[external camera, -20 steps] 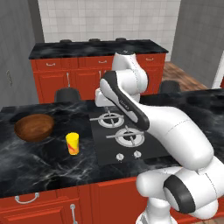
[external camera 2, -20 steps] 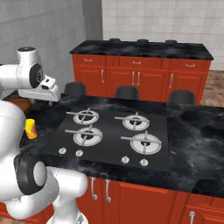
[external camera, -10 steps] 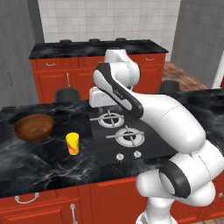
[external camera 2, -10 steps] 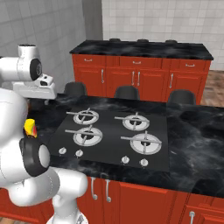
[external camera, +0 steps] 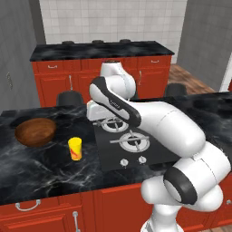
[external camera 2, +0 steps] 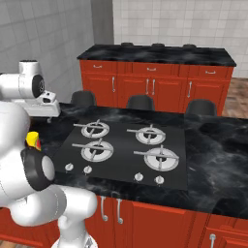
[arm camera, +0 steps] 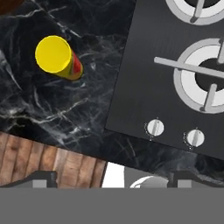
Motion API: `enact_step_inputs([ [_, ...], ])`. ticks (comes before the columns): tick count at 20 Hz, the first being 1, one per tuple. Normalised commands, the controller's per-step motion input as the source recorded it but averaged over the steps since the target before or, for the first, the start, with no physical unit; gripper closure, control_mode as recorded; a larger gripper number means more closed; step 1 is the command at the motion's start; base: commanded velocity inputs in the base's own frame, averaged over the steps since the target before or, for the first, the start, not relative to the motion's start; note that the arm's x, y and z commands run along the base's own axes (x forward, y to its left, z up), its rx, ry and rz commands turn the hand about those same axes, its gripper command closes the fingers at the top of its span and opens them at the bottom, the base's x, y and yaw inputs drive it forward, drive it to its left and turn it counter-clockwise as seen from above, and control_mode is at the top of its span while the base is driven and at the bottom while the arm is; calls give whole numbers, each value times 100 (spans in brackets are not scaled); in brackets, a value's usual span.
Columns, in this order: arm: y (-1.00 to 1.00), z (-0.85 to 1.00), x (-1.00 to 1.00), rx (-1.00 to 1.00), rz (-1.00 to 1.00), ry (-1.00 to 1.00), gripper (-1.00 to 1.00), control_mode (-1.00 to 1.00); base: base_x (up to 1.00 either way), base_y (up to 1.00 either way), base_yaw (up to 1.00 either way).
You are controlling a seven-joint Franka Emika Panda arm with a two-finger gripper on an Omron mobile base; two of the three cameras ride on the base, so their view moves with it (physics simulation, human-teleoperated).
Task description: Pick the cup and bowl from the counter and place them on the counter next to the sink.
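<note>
My tool (arm camera: 112, 177) stood wide open with nothing in it, its tips at the bottom of the hand view. The yellow cup (arm camera: 57, 57) stood upright in that view's upper left, apart from the hob (arm camera: 175, 87) at right. In the left base view the cup (external camera: 75, 148) sat just right of the brown bowl (external camera: 35, 132).

We can read no text, label, brand, number or sign on anything here; not all surfaces we see are unmarked.
</note>
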Motion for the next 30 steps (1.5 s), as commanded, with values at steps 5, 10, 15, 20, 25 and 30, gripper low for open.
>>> enact_step_inputs([
  [5, 38, -6, 13, 3, 0, 0, -100, -100, 0, 0, 0],
  [10, 39, -23, 30, 0, 0, 0, -100, -100, 0, 0, 0],
  [15, 41, -33, 35, 0, 0, 0, -100, -100, 0, 0, 0],
  [20, 42, -22, 33, 0, 0, 1, -100, -100, 0, 0, 0],
  [25, 39, -2, 22, -1, 0, 11, -100, -100, 0, 0, 0],
  [30, 11, -3, 23, -2, -5, 6, -100, -100, 0, 0, 0],
])
